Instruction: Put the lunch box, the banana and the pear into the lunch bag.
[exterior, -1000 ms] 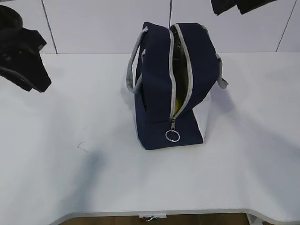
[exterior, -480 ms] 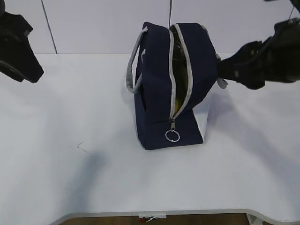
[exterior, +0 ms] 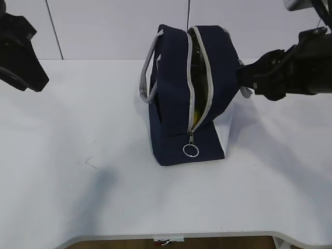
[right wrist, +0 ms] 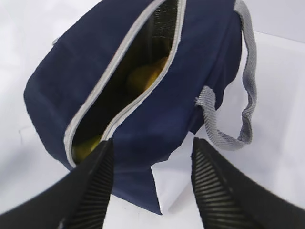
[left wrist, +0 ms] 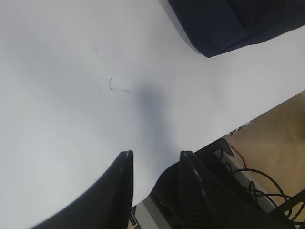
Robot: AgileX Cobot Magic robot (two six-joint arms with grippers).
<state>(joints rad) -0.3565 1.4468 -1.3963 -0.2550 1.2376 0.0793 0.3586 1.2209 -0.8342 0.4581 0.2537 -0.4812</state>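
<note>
Lunch bag (exterior: 189, 98) stands near the middle of the white table (exterior: 78, 197), zipper open, its ring pull (exterior: 191, 150) hanging low. I see yellow fruit (right wrist: 143, 76) inside; I cannot tell pear from banana. My right gripper (right wrist: 150, 186) hovers beside the bag's grey handle (right wrist: 245, 95), fingers spread, holding nothing. My left gripper (left wrist: 155, 176) is far off, fingers apart, empty.

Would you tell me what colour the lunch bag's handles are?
Grey; the handles show best in the right wrist view.
</note>
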